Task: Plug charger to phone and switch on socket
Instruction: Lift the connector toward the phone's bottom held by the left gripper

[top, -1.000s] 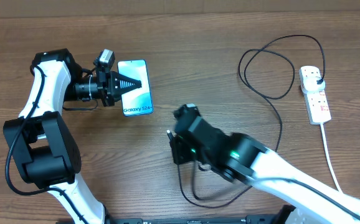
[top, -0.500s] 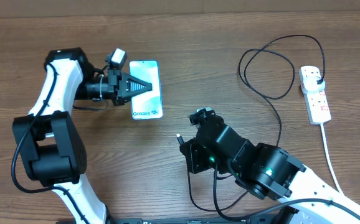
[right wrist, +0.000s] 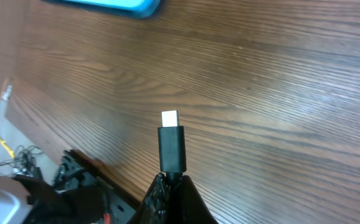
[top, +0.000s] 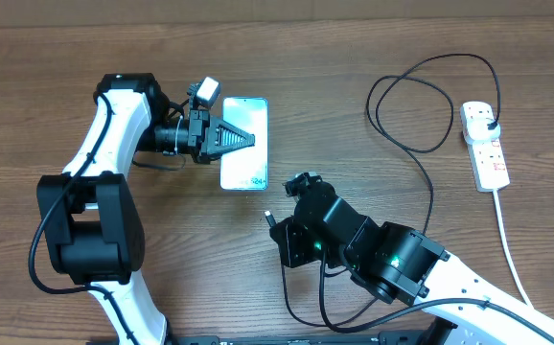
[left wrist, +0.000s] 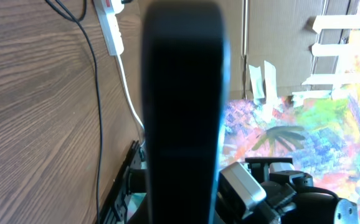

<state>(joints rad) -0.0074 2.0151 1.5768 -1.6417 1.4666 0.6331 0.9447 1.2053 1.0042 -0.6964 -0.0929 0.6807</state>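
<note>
The charger's connector (right wrist: pixel 171 148), a short black housing with a bare silver tip, stands out from my right claw (right wrist: pixel 170 190), which is pinched together on the housing's rear end, well above the wooden table (top: pixel 85 57) and just below the phone. I judge the connector to be light and rigid, best held where I have it, behind the tip, so the metal stays free. The thin black cable (top: pixel 432 192) trailing from it looks limp and likely to tug sideways. It loops across the table to a black plug (top: pixel 489 119) seated in the white power strip (top: pixel 485 146) at the far right, well apart from both claws. The phone (top: pixel 248 171), slim with a bright blue screen, sits left of centre. My left claw (top: pixel 246 137) is clamped on it across its middle, and my left wrist camera sees it only as a dark slab edge-on. It is held up clear of the table. It looks stiff, smooth and slippery, and probably fragile, so a grip on its long edges, leaving the near short end open, seems right.
</note>
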